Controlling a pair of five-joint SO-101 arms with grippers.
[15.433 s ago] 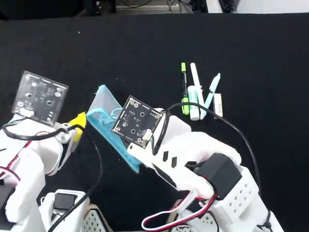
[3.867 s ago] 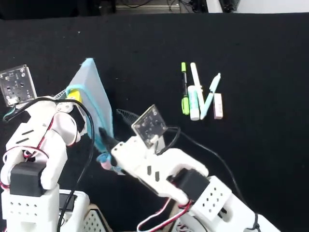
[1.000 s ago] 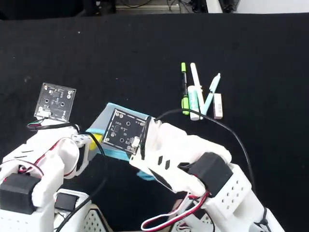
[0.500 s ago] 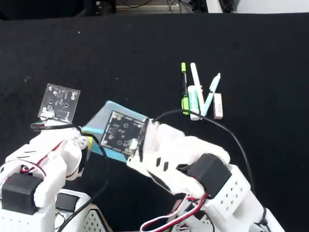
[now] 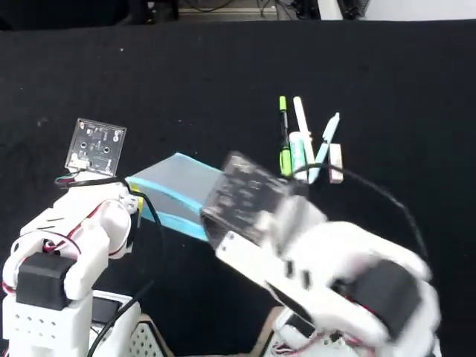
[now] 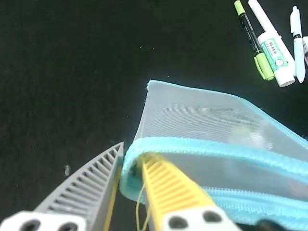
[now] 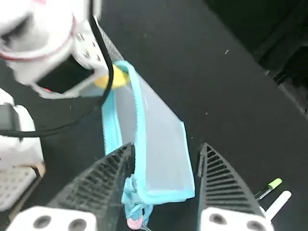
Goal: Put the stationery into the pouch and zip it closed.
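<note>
Left pincer (image 6: 132, 154) grips pouch (image 6: 202, 120) edge; right pincer (image 7: 167, 147) spread

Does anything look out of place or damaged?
Nothing is damaged or spilled. The light blue mesh pouch sits tilted, pinched at one corner by the left arm's jaws; the green, white and blue pens lie outside it on the black table.

Table (image 5: 223, 67) is holding 1 pouch (image 5: 178, 187) & 5 stationery pcs: 3 pens, i.e. green pen (image 5: 285, 160), white pen (image 5: 302, 115), blue pen (image 5: 325, 145), plus 1 tube (image 5: 299, 165) & 1 eraser (image 5: 336, 163). 2 arms are sitting at near edge: left arm (image 5: 71, 238), right arm (image 5: 335, 260).
</note>
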